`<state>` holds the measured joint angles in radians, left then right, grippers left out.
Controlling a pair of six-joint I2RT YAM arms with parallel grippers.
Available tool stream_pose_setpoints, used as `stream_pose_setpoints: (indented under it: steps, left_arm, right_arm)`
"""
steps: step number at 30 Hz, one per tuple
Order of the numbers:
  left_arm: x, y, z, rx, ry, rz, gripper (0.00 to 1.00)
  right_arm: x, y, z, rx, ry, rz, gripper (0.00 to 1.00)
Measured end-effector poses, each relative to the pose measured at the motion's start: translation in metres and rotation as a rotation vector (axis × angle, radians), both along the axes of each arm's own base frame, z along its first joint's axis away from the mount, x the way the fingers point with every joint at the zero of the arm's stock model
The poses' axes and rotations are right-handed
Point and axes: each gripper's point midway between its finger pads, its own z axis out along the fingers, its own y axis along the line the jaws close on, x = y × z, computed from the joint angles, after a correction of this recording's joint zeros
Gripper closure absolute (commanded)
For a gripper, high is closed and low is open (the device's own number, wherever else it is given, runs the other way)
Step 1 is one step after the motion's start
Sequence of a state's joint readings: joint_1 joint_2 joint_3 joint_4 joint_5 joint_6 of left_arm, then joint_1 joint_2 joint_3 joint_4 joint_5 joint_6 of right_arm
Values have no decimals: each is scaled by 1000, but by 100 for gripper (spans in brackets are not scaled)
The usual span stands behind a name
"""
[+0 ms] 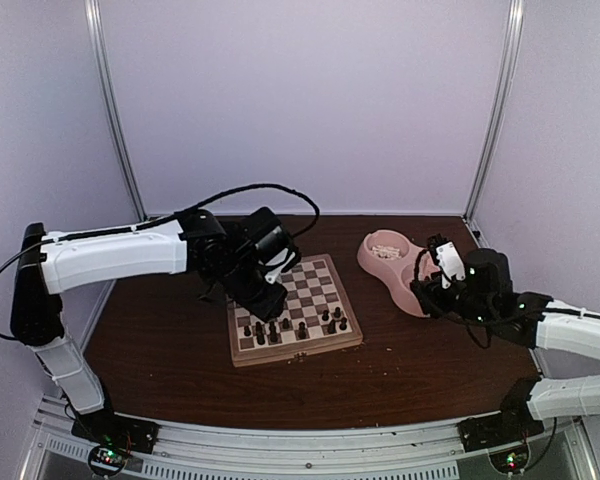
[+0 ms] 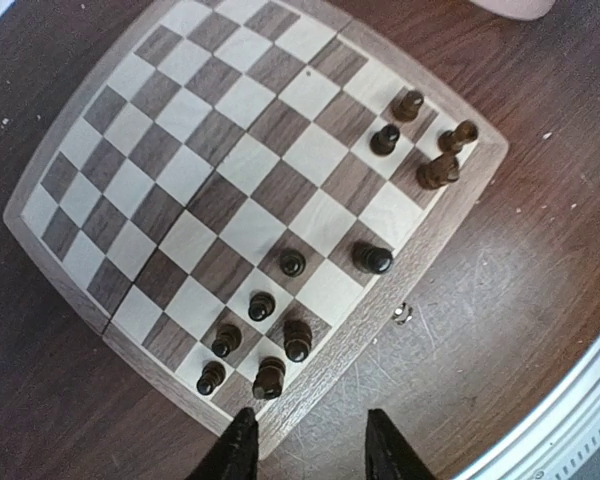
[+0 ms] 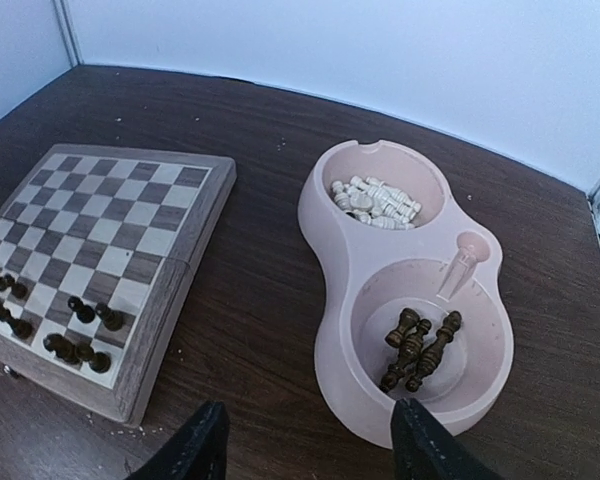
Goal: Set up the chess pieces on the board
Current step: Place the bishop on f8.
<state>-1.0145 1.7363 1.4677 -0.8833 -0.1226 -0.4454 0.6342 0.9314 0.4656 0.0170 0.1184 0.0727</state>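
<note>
Brown surface (image 1: 160,340); chess pieces (image 3: 417,345) at six o'clock in the bowl (image 3: 315,225) look light, slick: pinch mid-stem; left gripper (image 2: 310,450) and right gripper (image 3: 310,445) gape empty.

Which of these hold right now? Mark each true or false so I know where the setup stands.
1. Cream-white pieces stand on the board. False: only dark pieces stand there; the white pieces lie in the pink bowl.
2. Unplaced dark pieces lie in the bowl's other compartment, apart from the white ones. True.
3. The left hand grips a piece. False: it is open, with nothing in it.
4. The right hand is open and empty. True.
</note>
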Motion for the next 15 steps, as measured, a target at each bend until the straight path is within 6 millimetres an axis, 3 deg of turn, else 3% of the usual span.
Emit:
stream_pose_setpoints:
  steps: [4, 8, 11, 15]
  left_arm:
    - [-1, 6, 35, -71, -47, 26, 53]
    - [1, 14, 46, -90, -76, 72, 51]
    - [0, 27, 50, -101, -91, 107, 51]
    - [-3, 45, 62, -132, -122, 146, 51]
  right_arm:
    - [22, -5, 41, 13, 41, -80, 55]
    - [44, -21, 66, 20, 99, -169, 59]
    - [59, -30, 59, 11, 193, -218, 61]
    - [74, -31, 23, -14, 357, -256, 64]
